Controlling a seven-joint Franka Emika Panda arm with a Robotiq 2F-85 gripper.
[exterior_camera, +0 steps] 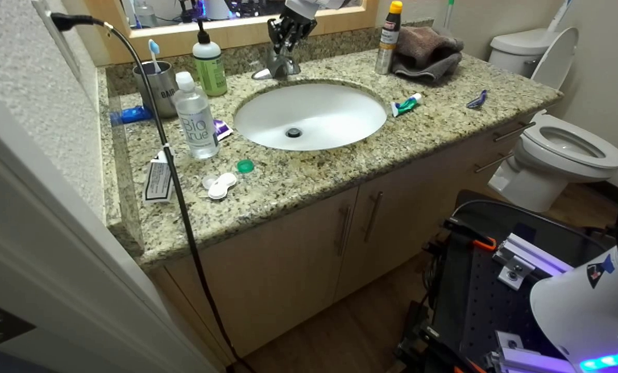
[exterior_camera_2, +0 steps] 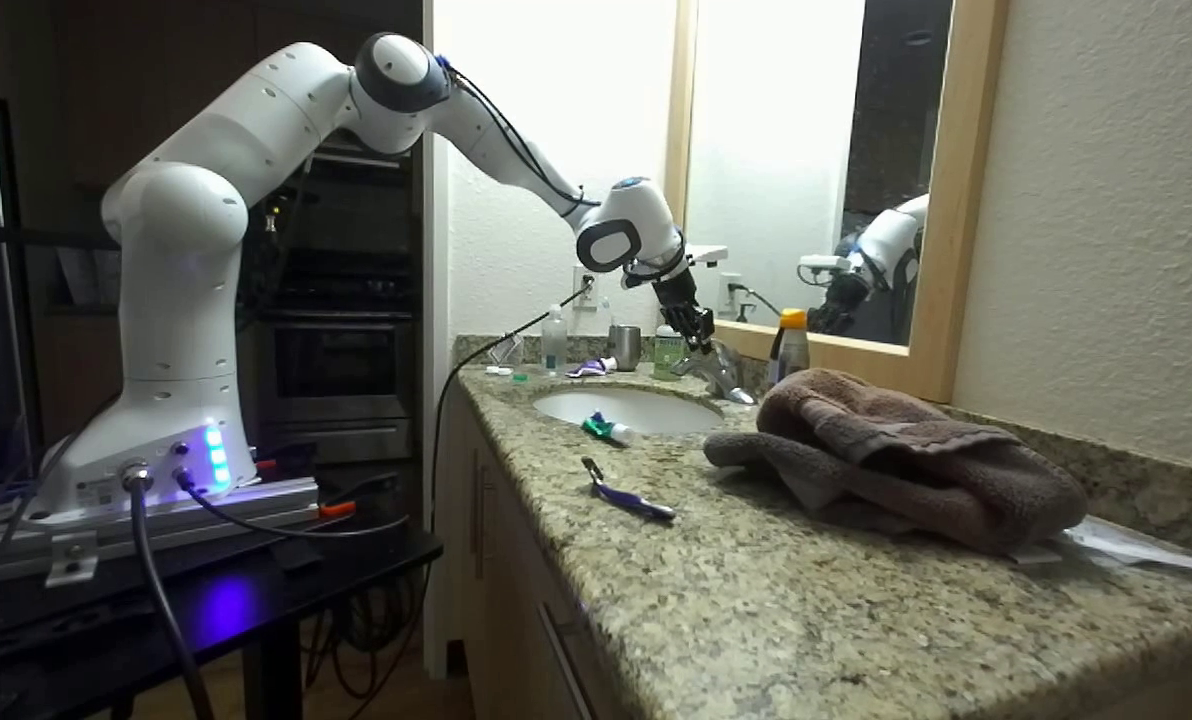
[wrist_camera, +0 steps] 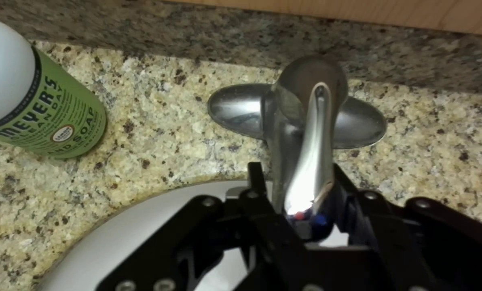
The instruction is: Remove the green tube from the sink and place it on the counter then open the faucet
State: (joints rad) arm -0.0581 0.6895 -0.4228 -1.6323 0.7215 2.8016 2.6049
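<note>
Straddling pincer (wrist_camera: 298, 173): spread to both sides of tap handle (wrist_camera: 318, 149), apparently not clamping.
Tap handle: centre first, then probably lift gently, without twisting.
Backsplash (wrist_camera: 184, 36): close behind; keep strokes short.
Soap bottle (wrist_camera: 57, 117): standing clear, leaving sideways room.
Green tube (exterior_camera: 405, 105): on worktop (exterior_camera: 440, 115), just beside sink (exterior_camera: 314, 113); already out.

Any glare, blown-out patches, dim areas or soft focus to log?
Wrist view: strong glare on the faucet handle, and the fingers look slightly soft; in an exterior view, the far wall is nearly blown out and violet glow shows on the black table; in an exterior view, the cabinet front is dim.
</note>
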